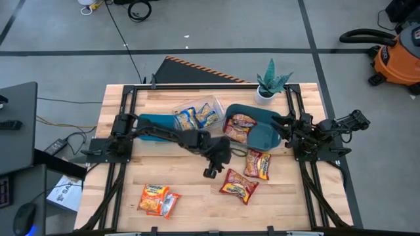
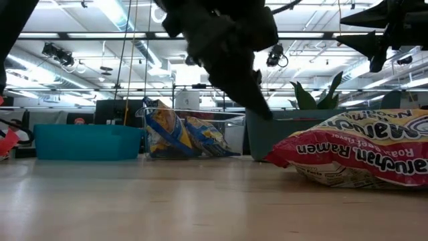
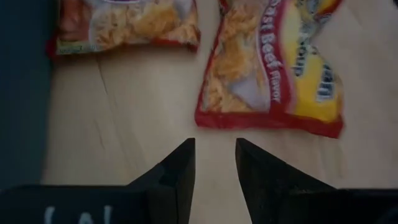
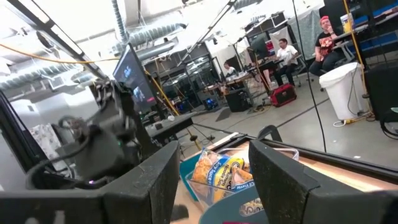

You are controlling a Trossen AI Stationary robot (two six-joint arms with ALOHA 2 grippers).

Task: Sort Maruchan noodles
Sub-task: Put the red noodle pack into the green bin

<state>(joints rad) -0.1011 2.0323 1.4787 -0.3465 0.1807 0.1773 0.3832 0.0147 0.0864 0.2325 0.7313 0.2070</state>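
Observation:
Two red-and-yellow Maruchan packets lie flat on the table at centre right, one (image 1: 239, 185) nearer and one (image 1: 258, 164) farther; both also show in the left wrist view (image 3: 273, 68) (image 3: 124, 25). My left gripper (image 1: 212, 170) (image 3: 214, 155) hangs open and empty above bare wood, just to their left. Two more red packets lie in the right teal bin (image 1: 262, 137). Blue-and-yellow packets (image 1: 197, 117) lie in the clear tray (image 1: 213, 103). Two orange packets (image 1: 157, 200) lie at the near left. My right gripper (image 1: 283, 124) (image 4: 211, 168) is open and empty over the right bin.
A second teal bin (image 1: 152, 128) stands at the far left under my left arm. A potted plant (image 1: 269, 85) stands at the far right corner. Bare wood lies along the near edge between the orange and red packets. People sit in the room beyond (image 4: 286, 53).

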